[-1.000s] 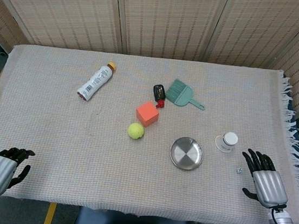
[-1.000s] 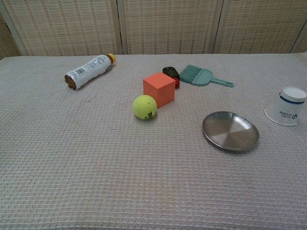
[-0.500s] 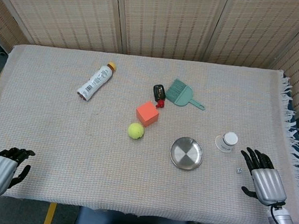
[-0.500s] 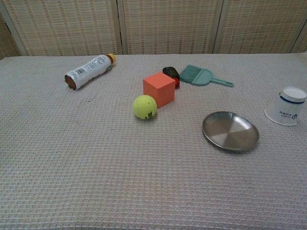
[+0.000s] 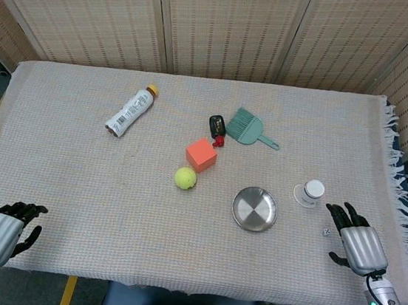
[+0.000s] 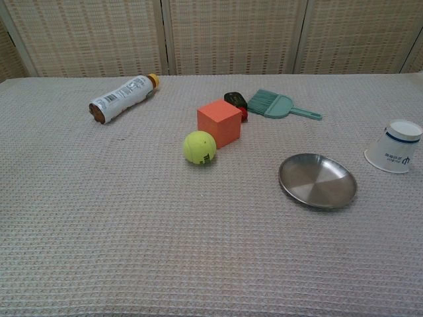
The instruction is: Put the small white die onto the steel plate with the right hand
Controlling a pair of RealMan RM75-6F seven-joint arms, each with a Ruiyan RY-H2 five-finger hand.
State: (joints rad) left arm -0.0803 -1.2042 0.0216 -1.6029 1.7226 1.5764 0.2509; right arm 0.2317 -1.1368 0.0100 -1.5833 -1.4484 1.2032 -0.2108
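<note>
Hovering just beside the small white die, the right robot hand is spread, empty; the die could be knocked toward the steel plate rather than the paper cup.

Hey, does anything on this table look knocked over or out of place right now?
Yes: the white plastic bottle with the orange cap lies on its side at the far left, and the white paper cup stands upside down beside the round steel plate.

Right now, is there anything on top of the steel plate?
No. The steel plate is bare in both views; the small white die lies on the cloth beside the right hand. What lies beneath the plate is covered.
</note>
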